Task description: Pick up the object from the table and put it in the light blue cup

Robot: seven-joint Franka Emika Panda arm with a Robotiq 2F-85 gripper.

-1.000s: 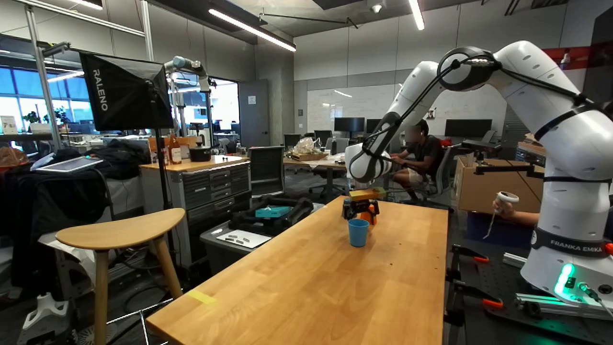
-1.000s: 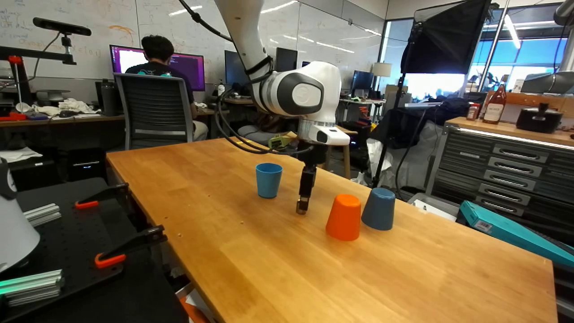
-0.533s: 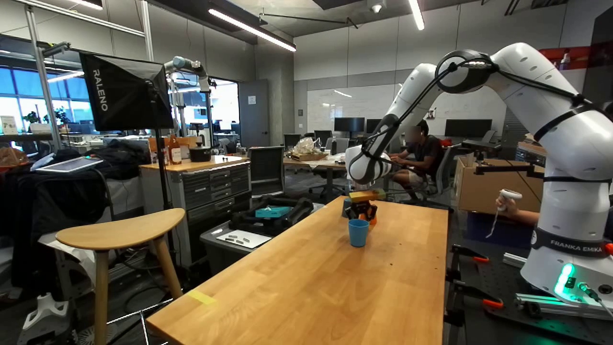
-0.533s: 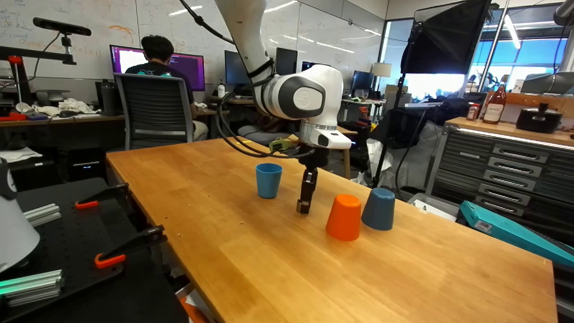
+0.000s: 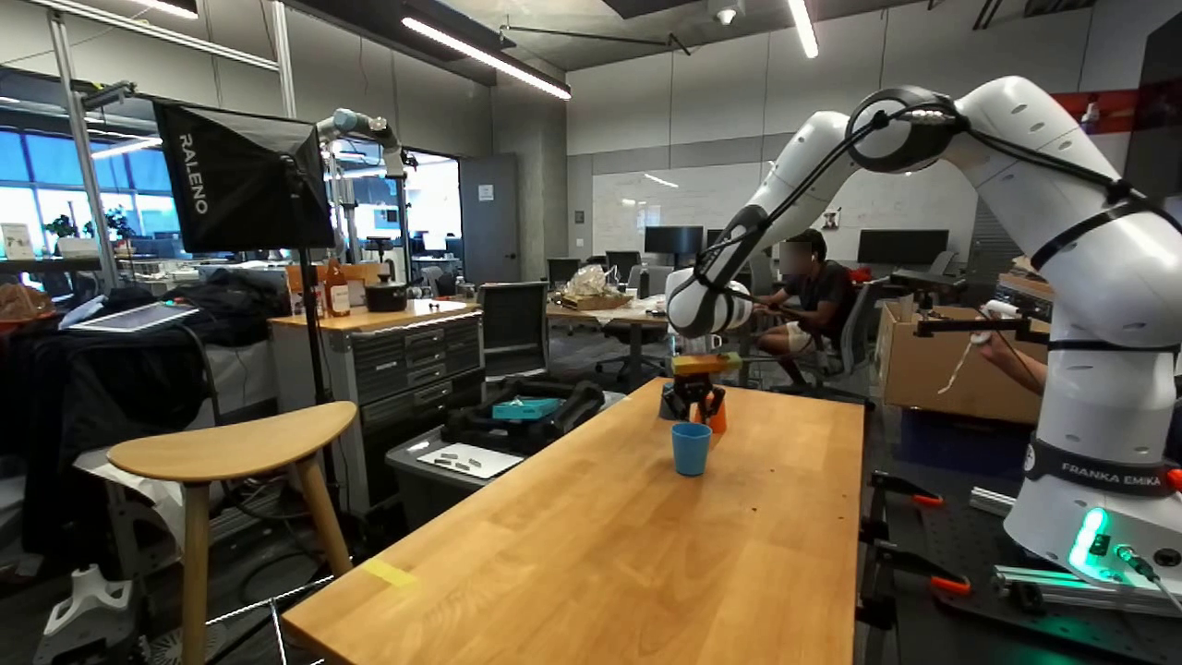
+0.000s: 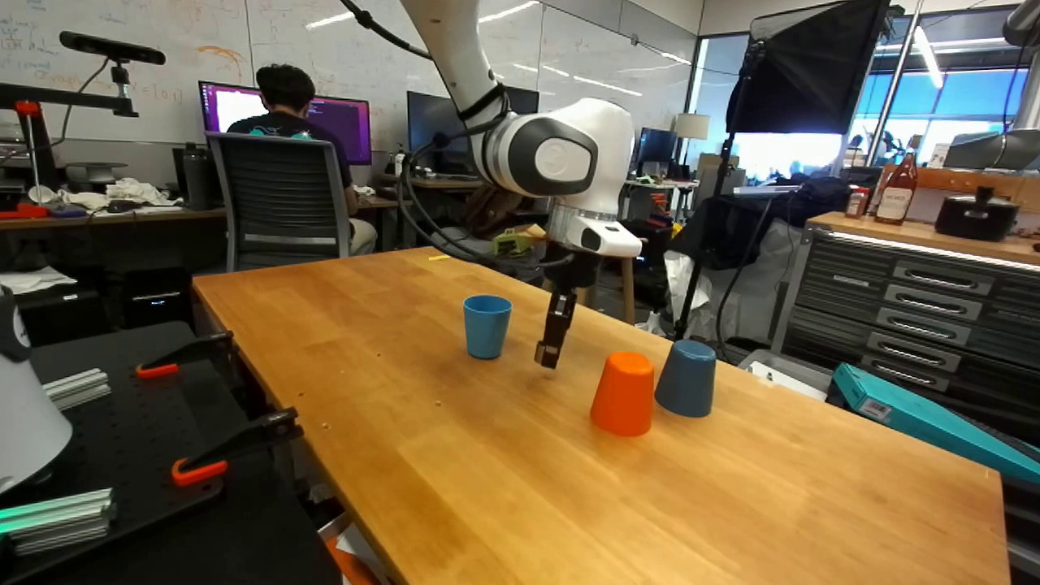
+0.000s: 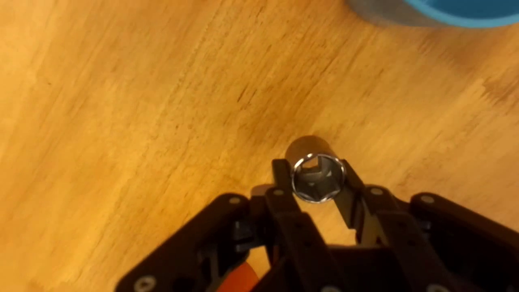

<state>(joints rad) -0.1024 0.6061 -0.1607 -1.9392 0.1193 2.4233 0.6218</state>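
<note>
A shiny metal socket [image 7: 320,188] is pinched between the two dark fingers of my gripper [image 7: 314,172] in the wrist view, its hexagonal opening facing the camera. In an exterior view, the gripper [image 6: 548,355] is tilted slightly and its tips hang just above the wooden table [image 6: 504,487]. The light blue cup [image 6: 486,327] stands upright with its mouth up, a short way to the side of the gripper and apart from it. In the wrist view, part of the cup's rim [image 7: 466,22] shows at the top right. Another exterior view has the cup [image 5: 691,450] in front of the gripper.
An orange cup [image 6: 623,396] and a dark blue cup [image 6: 686,379] stand upside down close together on the gripper's far side from the light blue cup. Clamps [image 6: 244,447] sit along the table's edge by the robot base.
My gripper's jaws have come together from wide apart and now hold the socket. Over the last half second the gripper has risen a little from the table. The cups have stayed put.
</note>
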